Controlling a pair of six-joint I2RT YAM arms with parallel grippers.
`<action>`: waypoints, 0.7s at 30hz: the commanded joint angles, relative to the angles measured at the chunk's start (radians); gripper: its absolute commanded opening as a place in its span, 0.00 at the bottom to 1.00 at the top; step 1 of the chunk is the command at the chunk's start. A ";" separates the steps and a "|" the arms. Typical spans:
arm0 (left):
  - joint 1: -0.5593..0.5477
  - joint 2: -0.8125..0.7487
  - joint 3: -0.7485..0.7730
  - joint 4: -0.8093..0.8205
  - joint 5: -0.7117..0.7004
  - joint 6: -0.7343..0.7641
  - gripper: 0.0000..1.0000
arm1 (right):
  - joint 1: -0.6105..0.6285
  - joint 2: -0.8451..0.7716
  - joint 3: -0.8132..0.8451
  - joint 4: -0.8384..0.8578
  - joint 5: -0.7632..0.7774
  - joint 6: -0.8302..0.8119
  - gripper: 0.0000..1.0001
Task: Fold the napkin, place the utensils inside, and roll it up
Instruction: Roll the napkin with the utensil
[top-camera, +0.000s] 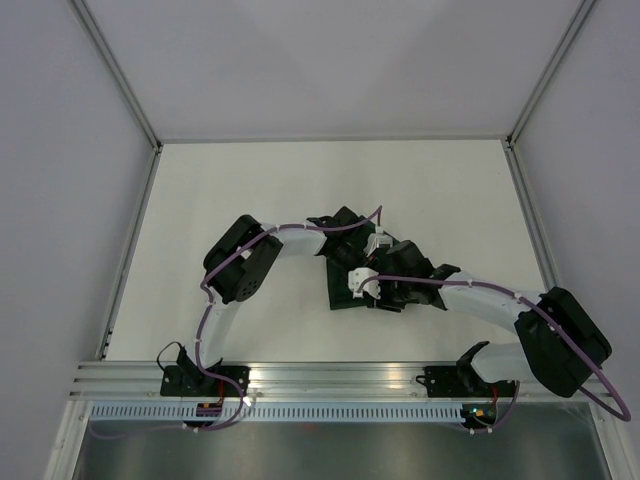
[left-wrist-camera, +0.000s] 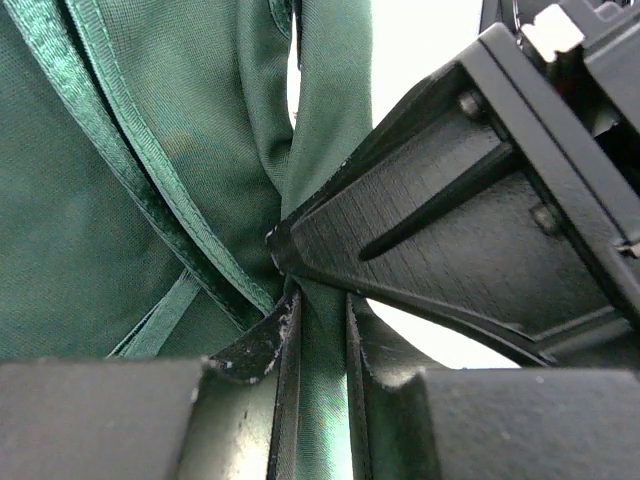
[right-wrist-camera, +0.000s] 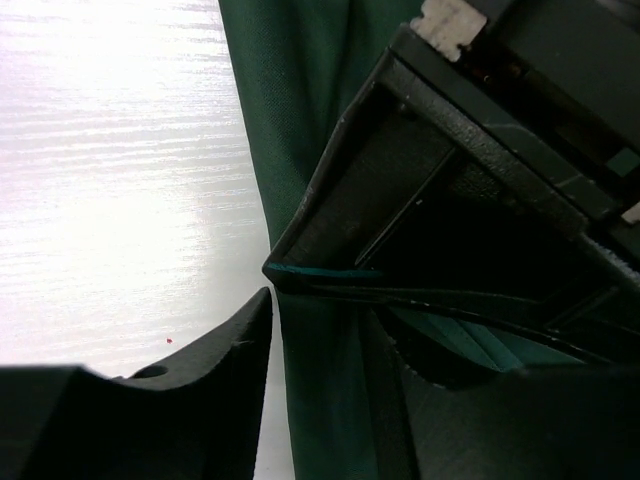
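Observation:
The dark green napkin lies bunched at the middle of the table, mostly hidden under both grippers. My left gripper is shut on a strip of the napkin, which is pinched between its jaws. My right gripper meets it tip to tip. In the right wrist view the napkin runs between the right gripper's jaws, and a sliver of table shows beside one finger. No utensils are in view.
The white table is bounded by grey walls and metal frame posts. An aluminium rail runs along the near edge by the arm bases. Each wrist view is crowded by the other gripper's black body.

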 joint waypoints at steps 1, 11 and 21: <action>0.010 0.039 -0.001 -0.050 -0.054 -0.013 0.14 | 0.004 0.013 -0.005 0.035 0.011 0.019 0.42; 0.013 -0.030 -0.031 0.004 -0.078 -0.053 0.36 | 0.004 0.047 0.017 -0.005 -0.016 0.019 0.17; 0.025 -0.112 -0.087 0.054 -0.109 -0.081 0.25 | -0.027 0.099 0.075 -0.073 -0.090 0.016 0.14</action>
